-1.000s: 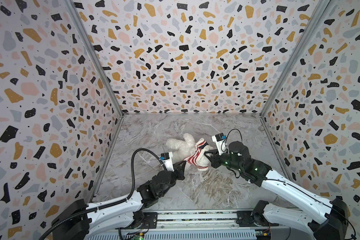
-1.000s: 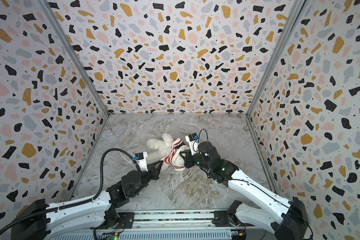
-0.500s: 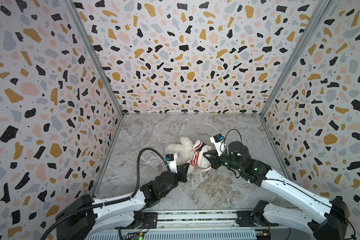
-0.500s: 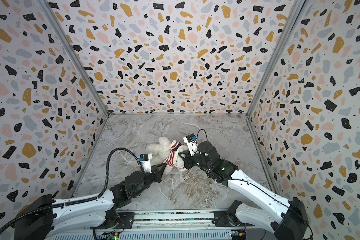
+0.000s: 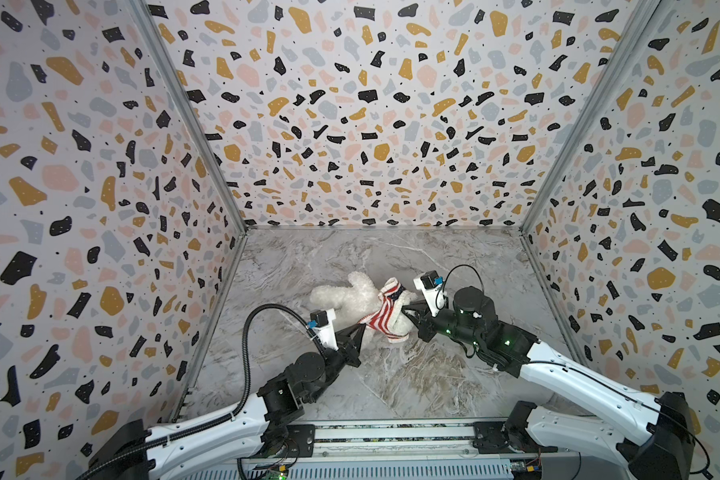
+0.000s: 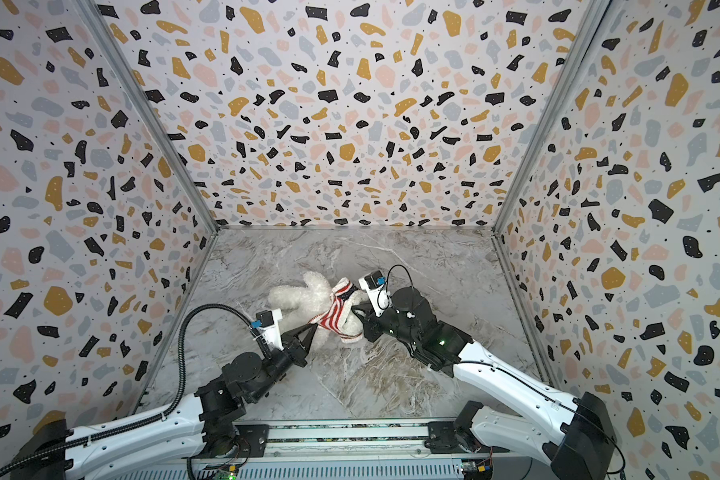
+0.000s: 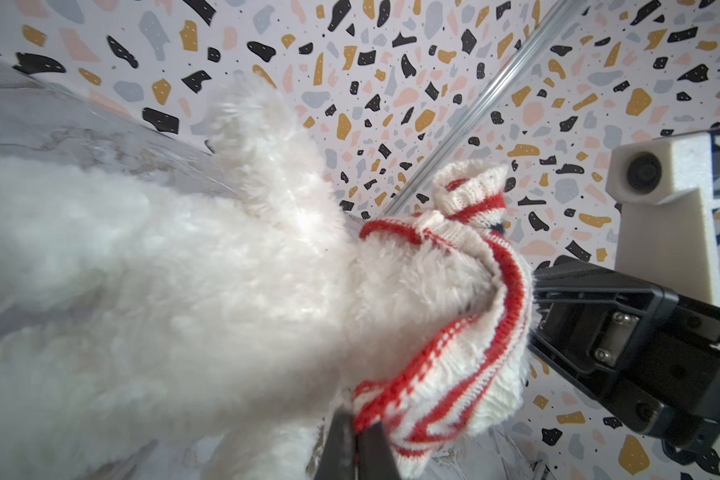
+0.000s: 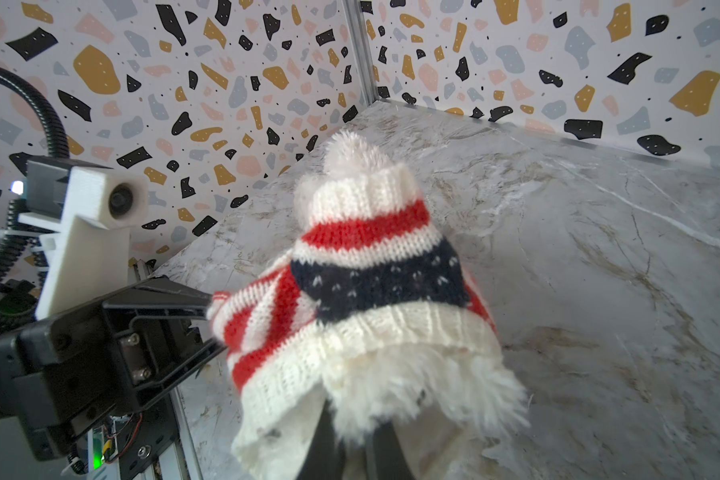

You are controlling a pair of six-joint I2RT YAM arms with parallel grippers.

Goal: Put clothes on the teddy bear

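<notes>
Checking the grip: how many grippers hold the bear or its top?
2. The left gripper pinches the striped top; the right gripper clamps the teddy bear's fur opposite.

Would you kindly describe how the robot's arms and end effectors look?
Both arms are white with black joints. The left arm carries a black ribbed hose; the right arm shows small green lights. The left end effector and right end effector have slim black pointed fingers and white camera mounts.

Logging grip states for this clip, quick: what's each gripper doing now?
Left gripper: closed, pinching the hem of the striped knit top.
Right gripper: closed on the fur of the teddy bear.
</notes>
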